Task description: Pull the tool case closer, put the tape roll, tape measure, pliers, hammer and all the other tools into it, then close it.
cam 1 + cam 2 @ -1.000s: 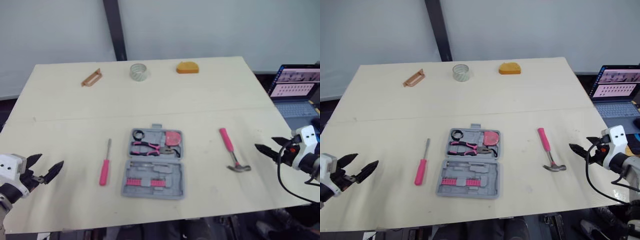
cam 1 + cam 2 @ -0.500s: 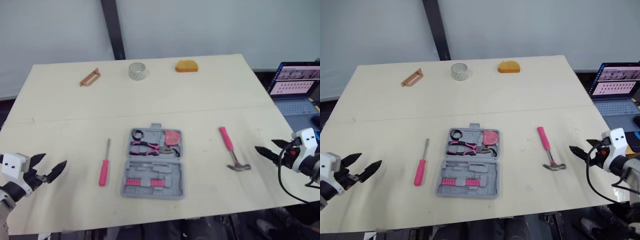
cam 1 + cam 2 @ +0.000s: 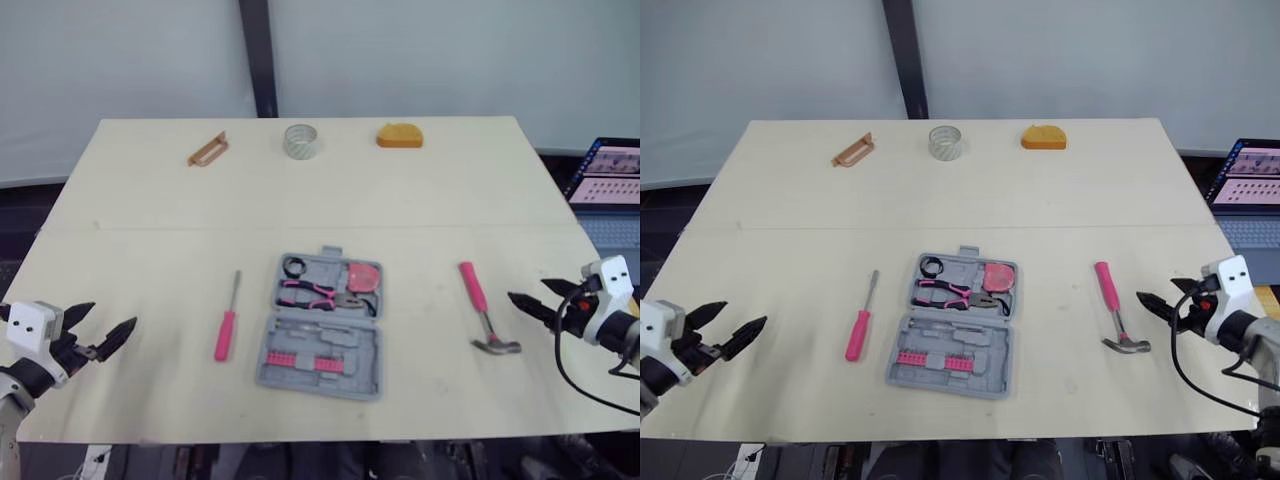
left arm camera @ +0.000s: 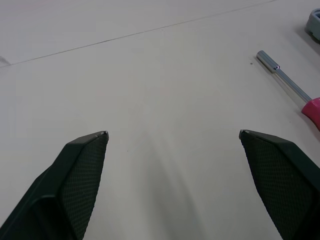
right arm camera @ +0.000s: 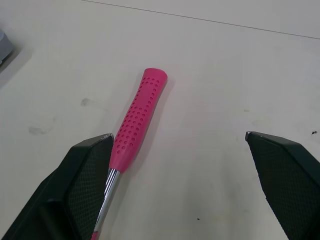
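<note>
Grey plastic forms the tool case (image 3: pixel 990 368), which lies open and flat in the middle of the pale tabletop (image 3: pixel 790 230). In its far half rest the pliers (image 3: pixel 950 293) with pink grips, a small black ring (image 3: pixel 931 266) and a pink rounded item (image 3: pixel 998 277) (I cannot tell what it is). Its near half carries a row of pink bits (image 3: pixel 930 358).

From the case, the screwdriver (image 3: pixel 862 318) with a pink handle lies at 9 o'clock, a little apart, with its metal shaft pointing to 12 o'clock. The hammer (image 3: pixel 1114 305) lies at 3 o'clock, pink handle toward 12 o'clock and steel head toward the near edge. Well apart, close to the far edge, the clear tape roll (image 3: pixel 946 142) stands at 12 o'clock, an orange object (image 3: pixel 1043 137) at 1 o'clock and a tan flat piece (image 3: pixel 853 150) at 11 o'clock.

At about 8 o'clock from the case, near the corner of the tabletop, the left gripper (image 3: pixel 740 315) hovers with its two black fingers spread wide and nothing between them; its wrist view shows the screwdriver shaft ahead. The right gripper (image 3: pixel 1156 290) is at 3 o'clock, just beside the hammer, also spread wide and empty, touching nothing. In its wrist view the pink handle lies close by one finger. A laptop (image 3: pixel 1250 190) sits beyond the tabletop's right edge.
</note>
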Robot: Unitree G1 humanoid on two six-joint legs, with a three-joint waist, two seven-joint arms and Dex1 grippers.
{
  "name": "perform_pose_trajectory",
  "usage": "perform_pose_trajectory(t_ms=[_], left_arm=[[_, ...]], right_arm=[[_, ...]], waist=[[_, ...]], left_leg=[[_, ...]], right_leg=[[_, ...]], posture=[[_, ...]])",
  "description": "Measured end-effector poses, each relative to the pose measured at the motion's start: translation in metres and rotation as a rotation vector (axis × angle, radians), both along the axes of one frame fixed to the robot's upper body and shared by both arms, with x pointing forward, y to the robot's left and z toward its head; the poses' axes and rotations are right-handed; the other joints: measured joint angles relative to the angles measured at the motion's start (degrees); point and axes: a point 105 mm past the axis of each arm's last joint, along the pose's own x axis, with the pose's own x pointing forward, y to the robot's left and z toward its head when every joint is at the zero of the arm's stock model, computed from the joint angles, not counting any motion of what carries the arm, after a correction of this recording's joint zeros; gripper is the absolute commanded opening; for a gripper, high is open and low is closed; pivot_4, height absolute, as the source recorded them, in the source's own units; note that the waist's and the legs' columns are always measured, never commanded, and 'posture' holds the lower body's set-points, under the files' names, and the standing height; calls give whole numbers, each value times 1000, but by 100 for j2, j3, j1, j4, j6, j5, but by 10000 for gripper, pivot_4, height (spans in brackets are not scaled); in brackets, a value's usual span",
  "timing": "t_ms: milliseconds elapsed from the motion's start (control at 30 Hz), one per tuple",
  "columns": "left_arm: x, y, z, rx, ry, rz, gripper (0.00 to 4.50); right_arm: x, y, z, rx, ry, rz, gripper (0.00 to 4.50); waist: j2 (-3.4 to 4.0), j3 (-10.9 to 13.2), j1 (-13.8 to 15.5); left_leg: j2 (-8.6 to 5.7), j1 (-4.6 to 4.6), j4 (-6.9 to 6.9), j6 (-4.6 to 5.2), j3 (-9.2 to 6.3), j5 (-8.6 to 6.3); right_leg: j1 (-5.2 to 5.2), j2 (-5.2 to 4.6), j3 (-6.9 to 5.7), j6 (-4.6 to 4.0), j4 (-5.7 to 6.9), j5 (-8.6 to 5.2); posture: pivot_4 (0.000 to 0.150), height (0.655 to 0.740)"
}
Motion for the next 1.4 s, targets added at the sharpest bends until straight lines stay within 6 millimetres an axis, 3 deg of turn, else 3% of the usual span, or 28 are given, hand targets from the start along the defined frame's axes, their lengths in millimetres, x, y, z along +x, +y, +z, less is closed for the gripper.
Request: perform_pose_trajectory(t_ms=[267,367,467,733,967,1233,1400], left_arm=[[4,-5,2,1,-6,-24,45000],[8,-16,7,14,-14,-91,45000],[19,-43,20,16,-34,-225,45000],[37,-155,43,37,-65,-727,45000],[38,-226,55,28,-125,-1027,45000],[32,-267,61,19,-171,-1198,45000],[32,-271,62,29,-177,-1204,45000]], right_arm=[[0,3,-2,38,8,-24,44563],[1,12,-6,70,21,-52,44563],[4,23,-11,80,40,-100,44563],[-6,55,-37,50,147,-129,44563],[-22,56,-45,10,200,-169,44563],[-27,54,-48,-15,223,-206,44563],[-27,54,-48,-22,227,-221,44563]], waist=[[-6,4,-9],[-7,4,-2],[-8,5,22],[-7,5,75],[-8,5,80],[-9,6,84],[-9,6,104]], left_leg=[[4,0,-5,1,38,-1],[6,0,-3,1,41,-1],[6,0,2,1,43,-1],[6,-5,-1,1,49,-1],[6,-3,5,1,54,-1],[6,-3,8,2,55,-1],[6,-3,8,3,55,-1]], right_leg=[[-32,8,41,2,9,2],[-35,8,47,1,13,2],[-36,8,52,1,20,3],[-47,12,60,2,20,4],[-45,13,66,3,21,5],[-42,14,69,4,18,7],[-42,15,68,4,17,7]], posture=[[1500,7400],[1500,7400],[1500,7400],[1500,7400],[1500,7400],[1500,7400],[1500,7400]])
